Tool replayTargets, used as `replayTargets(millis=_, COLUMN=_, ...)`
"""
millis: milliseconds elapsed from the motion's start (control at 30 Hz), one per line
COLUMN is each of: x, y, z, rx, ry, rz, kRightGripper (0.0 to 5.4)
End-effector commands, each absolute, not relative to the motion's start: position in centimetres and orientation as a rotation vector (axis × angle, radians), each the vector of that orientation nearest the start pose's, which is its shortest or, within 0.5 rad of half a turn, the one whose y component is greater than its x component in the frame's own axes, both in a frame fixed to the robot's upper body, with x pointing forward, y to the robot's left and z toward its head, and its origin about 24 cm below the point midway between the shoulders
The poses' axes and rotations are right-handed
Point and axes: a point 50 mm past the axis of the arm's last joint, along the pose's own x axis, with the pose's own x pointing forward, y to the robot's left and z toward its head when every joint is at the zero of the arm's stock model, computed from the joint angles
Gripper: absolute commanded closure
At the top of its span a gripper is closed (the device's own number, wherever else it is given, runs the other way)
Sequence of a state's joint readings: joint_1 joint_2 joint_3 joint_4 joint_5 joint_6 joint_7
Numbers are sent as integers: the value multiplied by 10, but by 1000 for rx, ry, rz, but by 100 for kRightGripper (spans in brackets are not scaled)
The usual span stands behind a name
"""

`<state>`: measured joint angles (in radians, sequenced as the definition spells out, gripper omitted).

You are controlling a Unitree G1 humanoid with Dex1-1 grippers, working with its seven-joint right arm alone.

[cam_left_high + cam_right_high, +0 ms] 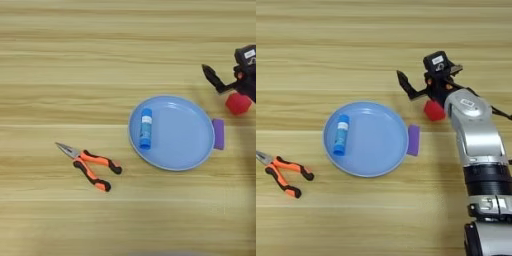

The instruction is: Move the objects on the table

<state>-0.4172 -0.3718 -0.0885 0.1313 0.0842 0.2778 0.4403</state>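
- Your right gripper (pixel 418 97) sits at the table's right side, behind and to the right of the plate, with the silver forearm (pixel 478 142) running down to the bottom right corner of the right eye view.
- You can see one black finger (pixel 405 84) sticking out to the left, clear of everything. The other finger is hidden behind the gripper body, so you cannot tell whether the pincer is wide, narrow, or gripping anything.
- Your small red cube (pixel 434 110) lies right against the underside of the gripper, partly covered by it. Whether it is pinched or only resting on the wood beside the gripper cannot be read.
- Your light-blue plate (pixel 373 150) lies flat near the middle of the wooden table (pixel 356 45).
- You have the blue glue stick (pixel 341 135) lying on its side inside the plate, close to the left rim, with its white label towards the far end.
- Your small purple bar (pixel 413 140) lies on the table touching the plate's right rim, just in front of the cube.
- Your orange-and-black pliers (pixel 87 165) lie flat, well to the left of the plate, with the metal nose pointing to the upper left and the handles slightly spread.
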Motion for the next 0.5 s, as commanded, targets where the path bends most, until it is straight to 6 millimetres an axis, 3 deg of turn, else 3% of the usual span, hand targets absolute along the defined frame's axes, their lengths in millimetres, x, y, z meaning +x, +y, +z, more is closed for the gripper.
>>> replayTargets(millis=33, x=327, y=-190, z=164, rx=-202, ry=-175, rz=404, kRightGripper=3)
replayTargets(millis=200, x=315, y=-169, z=161, rx=-151, ry=-216, rz=510, kRightGripper=3)
replayTargets(millis=500, x=293, y=-134, z=132, rx=-151, ry=-68, rz=709, kRightGripper=3)
